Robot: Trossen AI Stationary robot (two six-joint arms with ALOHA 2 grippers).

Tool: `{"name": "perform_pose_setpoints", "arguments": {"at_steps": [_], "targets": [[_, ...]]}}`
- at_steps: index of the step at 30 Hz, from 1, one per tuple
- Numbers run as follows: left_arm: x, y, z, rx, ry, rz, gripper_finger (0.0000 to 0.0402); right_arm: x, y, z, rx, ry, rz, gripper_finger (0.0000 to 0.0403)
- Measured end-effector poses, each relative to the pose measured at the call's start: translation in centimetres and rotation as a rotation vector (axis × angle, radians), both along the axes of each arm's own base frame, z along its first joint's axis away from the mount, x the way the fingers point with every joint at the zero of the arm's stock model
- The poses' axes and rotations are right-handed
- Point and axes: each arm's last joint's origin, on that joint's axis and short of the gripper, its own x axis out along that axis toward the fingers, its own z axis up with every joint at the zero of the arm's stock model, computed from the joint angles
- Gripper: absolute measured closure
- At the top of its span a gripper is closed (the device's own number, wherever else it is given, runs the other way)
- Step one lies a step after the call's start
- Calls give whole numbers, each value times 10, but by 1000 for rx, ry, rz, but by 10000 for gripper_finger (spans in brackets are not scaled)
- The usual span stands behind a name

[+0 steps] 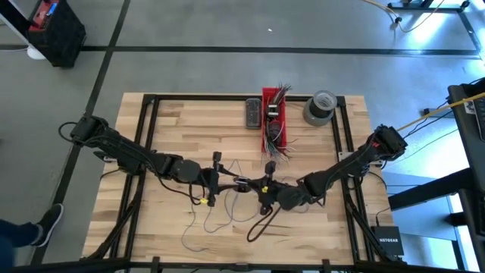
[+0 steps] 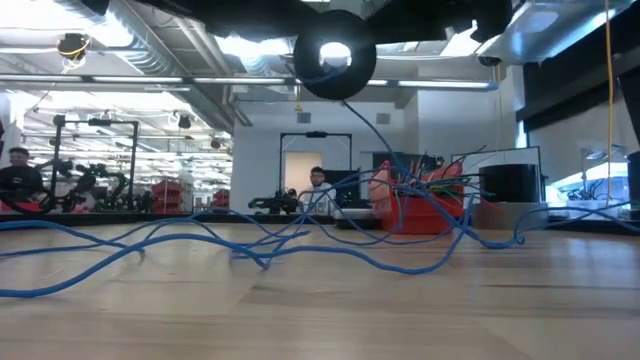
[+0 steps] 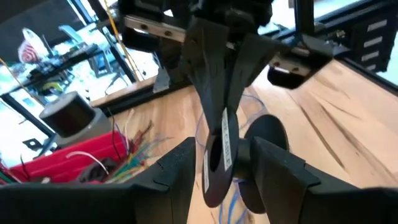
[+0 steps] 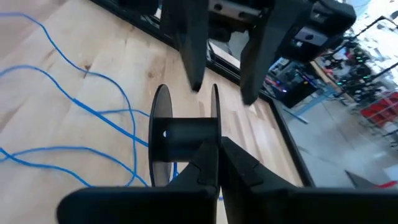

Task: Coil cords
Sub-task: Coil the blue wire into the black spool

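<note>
Both grippers meet mid-table: left gripper [image 3: 214,171] partly open beside a black spool [image 4: 183,140]; right gripper [image 4: 217,165] pressed together, touching the spool; blue cords [image 4: 93,109] alongside.

The cords [image 2: 200,240] are long, very thin blue wires lying loose on the wooden desk [image 1: 182,129] in wavy loops and crossings, not coiled. From above, they spread over the desk's middle and near part, with a dark loop [image 1: 261,224] there.
</note>
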Motion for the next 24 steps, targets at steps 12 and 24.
{"name": "perform_pose_setpoints", "arguments": {"at_steps": [12,24], "targets": [[0,1,-2,-23,24,11,279,5,-3,3,72,-29,56,399],[0,1,-2,8,21,-3,393,5,-3,4,139,-48,61,386]]}}
